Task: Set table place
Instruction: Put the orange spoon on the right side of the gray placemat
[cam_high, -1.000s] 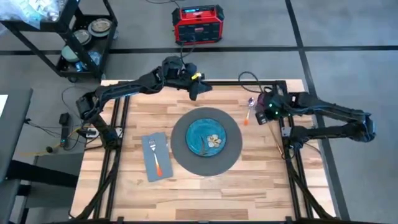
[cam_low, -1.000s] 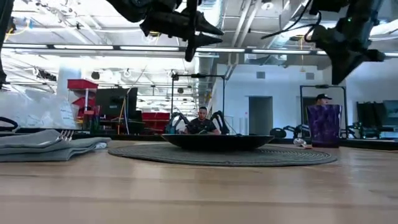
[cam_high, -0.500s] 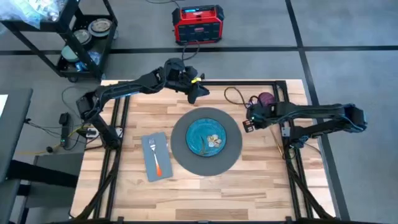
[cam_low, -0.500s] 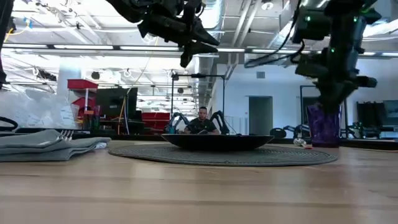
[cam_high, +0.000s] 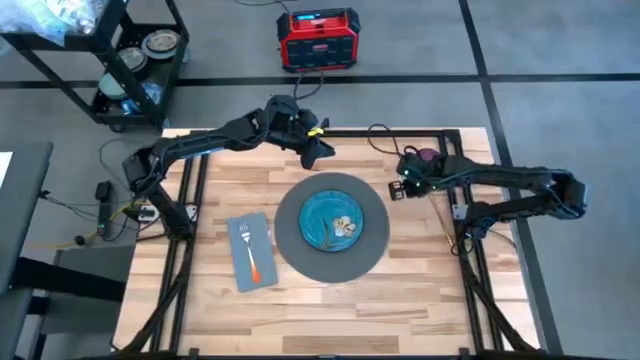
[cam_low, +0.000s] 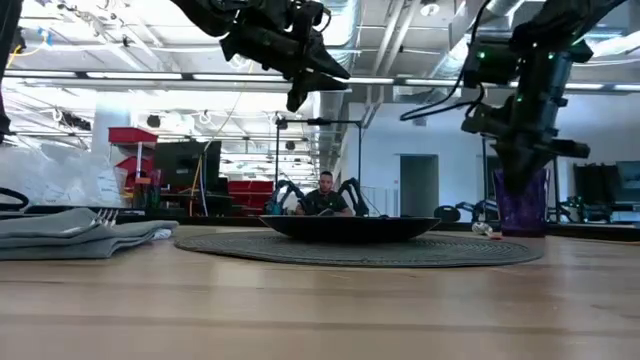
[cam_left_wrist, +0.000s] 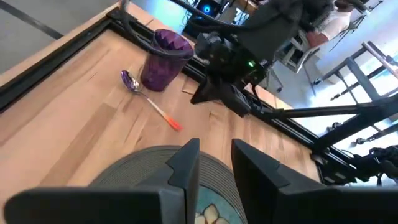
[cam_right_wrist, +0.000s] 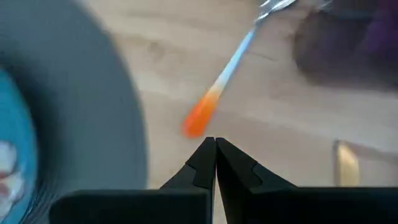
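A blue-green plate (cam_high: 332, 222) lies on a round dark mat (cam_high: 300, 255) at the table's middle. Left of it, a grey napkin (cam_high: 262, 228) carries an orange-handled fork (cam_high: 249, 255). A purple cup (cam_left_wrist: 165, 59) stands near the far right corner. The spoon (cam_left_wrist: 149, 102) lies flat beside it, its orange end (cam_right_wrist: 199, 121) toward the mat. My right gripper (cam_right_wrist: 215, 149) hovers shut just above and short of that orange end. My left gripper (cam_left_wrist: 214, 168) hangs open above the mat's far edge, holding nothing.
A red power unit (cam_high: 318, 38) sits on the floor beyond the far edge, and a black cart (cam_high: 130, 60) stands at the far left. A cable (cam_high: 385, 140) loops over the far right of the table. Bare wood (cam_high: 330, 310) lies near the front edge.
My right gripper has swung from the table's right edge toward the mat and come down, ending over the spoon's orange end in front of the cup. The spoon, cup, plate and napkin have stayed put.
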